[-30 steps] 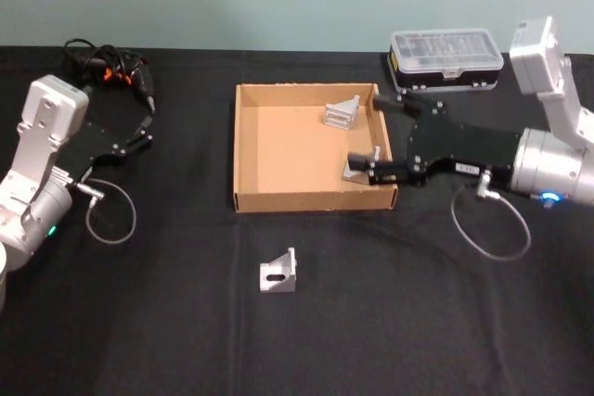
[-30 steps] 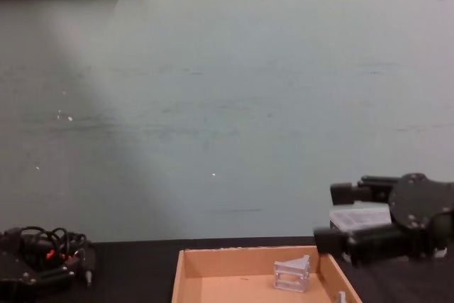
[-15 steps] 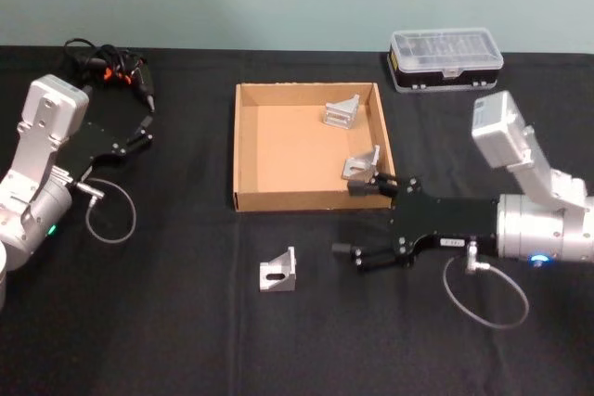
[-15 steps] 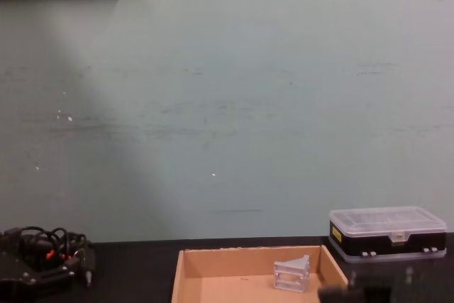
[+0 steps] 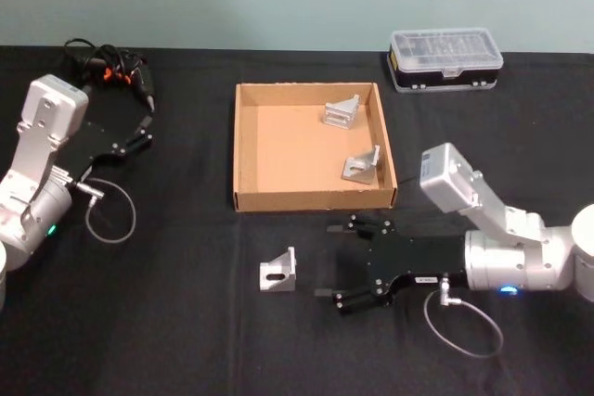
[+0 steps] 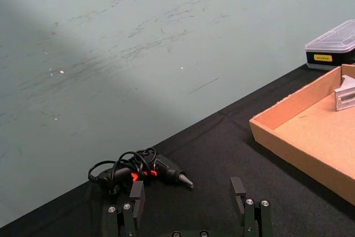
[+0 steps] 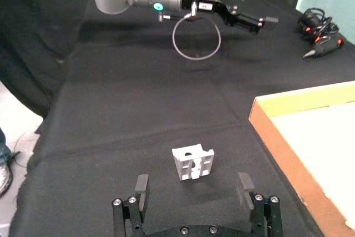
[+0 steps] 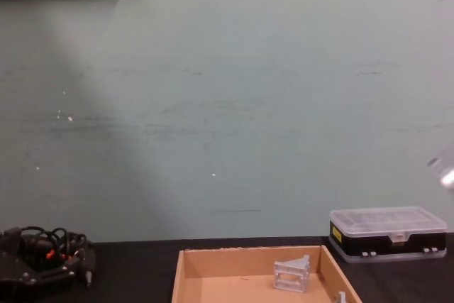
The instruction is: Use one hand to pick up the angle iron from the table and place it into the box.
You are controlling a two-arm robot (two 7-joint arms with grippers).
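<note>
The angle iron (image 5: 277, 273) stands on the table (image 5: 167, 340) near the box (image 5: 239, 146) but apart from its front wall. The right gripper (image 5: 327, 261) sits low just beside it, jaws spread wide and empty, with the piece centred ahead of its fingers (image 7: 142, 184). It should probably slide straight forward until the fingers straddle the iron, close on the flat sides, then lift clear of the wall; the left gripper (image 5: 144, 127) is parked far left, open and empty.

You're looking past the left gripper (image 6: 187, 190), its fingers (image 6: 239, 188) standing apart over the table (image 6: 222, 131). A cabled tool (image 6: 166, 166) is lying at eleven o'clock, and the box (image 6: 310, 166) is sitting at two o'clock.
</note>
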